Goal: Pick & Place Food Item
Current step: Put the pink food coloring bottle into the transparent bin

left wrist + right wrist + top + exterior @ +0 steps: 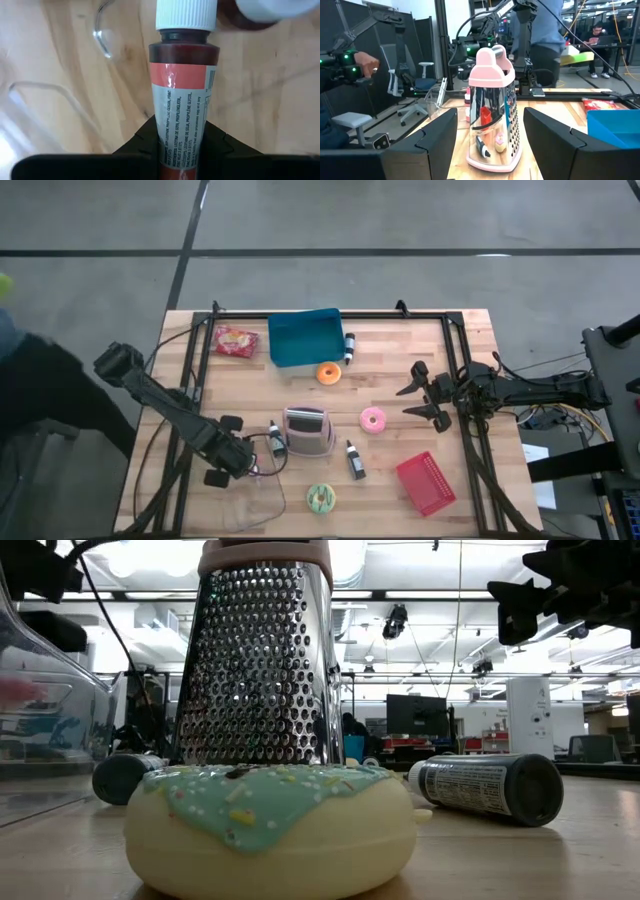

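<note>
Left end effector (231,453) clamps a small dark red white-capped bottle (183,95)
Right end effector (412,401) gapes empty, three o'clock of the pink-topped steel grater (308,431)

The left arm reaches in low from the counter's (470,330) left edge. Its end effector (231,453) sits close to the near edge, and its fingers (142,140) are squeezed on a bottle (183,95). The right arm stretches in from the right edge. Its end effector (422,390) hangs above the counter with fingers spread wide, holding nothing.
</note>
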`<state>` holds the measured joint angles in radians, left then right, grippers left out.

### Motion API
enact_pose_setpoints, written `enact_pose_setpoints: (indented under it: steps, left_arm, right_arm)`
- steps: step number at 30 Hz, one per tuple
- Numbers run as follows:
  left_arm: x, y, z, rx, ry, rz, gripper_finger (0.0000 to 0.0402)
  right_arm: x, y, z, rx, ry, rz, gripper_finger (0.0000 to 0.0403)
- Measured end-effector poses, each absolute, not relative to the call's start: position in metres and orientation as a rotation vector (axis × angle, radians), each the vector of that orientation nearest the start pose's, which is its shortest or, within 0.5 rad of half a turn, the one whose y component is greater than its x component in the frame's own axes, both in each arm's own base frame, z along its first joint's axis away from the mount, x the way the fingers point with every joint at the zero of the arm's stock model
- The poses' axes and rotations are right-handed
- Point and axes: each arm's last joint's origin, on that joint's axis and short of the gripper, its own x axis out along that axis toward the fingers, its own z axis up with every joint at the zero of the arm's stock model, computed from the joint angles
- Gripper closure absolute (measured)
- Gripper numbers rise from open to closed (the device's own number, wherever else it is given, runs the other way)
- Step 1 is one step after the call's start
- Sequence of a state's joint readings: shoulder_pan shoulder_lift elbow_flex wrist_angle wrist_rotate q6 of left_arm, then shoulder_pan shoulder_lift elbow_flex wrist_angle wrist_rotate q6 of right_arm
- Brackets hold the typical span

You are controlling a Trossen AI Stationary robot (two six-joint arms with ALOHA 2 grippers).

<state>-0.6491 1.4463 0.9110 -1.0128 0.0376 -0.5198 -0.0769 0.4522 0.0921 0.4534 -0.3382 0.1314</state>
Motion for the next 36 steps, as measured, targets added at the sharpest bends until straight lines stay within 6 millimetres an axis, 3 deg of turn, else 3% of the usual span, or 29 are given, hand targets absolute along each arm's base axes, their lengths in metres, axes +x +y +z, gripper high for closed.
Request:
enact_pose_setpoints:
  steps: [16,36]
  left_arm:
    - [0.192,-0.147,0.169,0.052,1.587,-0.170,0.0322]
    - [0.194,-0.147,0.167,0.035,1.557,-0.178,0.0322]
  right_arm:
    - [0.128,0.000,0.198,0.111,-0.074,0.268,0.0179]
    - [0.128,0.000,0.198,0.111,-0.074,0.268,0.0179]
